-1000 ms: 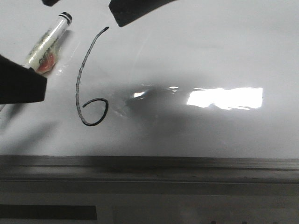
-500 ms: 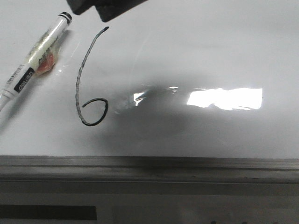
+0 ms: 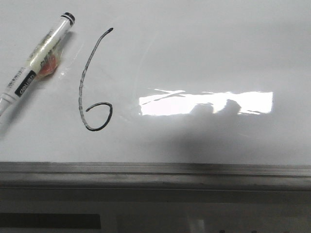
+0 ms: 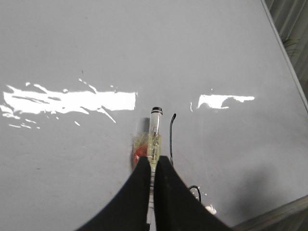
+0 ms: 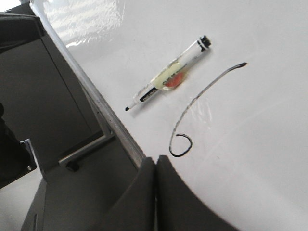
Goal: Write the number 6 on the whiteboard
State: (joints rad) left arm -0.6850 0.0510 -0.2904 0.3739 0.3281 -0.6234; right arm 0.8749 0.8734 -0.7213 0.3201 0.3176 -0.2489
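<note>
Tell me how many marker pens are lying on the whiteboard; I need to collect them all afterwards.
1. The marker pen lies slanted on the whiteboard, just left of the number 6. Board areas beyond these views could hold more.

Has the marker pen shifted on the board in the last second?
No. The marker pen lies at the same slant, just left of the number 6 on the whiteboard.

You see the 6 (image 3: 92, 80) drawn on the whiteboard (image 3: 204, 48), its stem slanting up to the right and its small loop at the foot. The marker (image 3: 39, 60) lies left of the 6, apart from it. A glare patch (image 3: 206, 103) shines right of the loop. The frame (image 3: 155, 174) runs below the 6.
</note>
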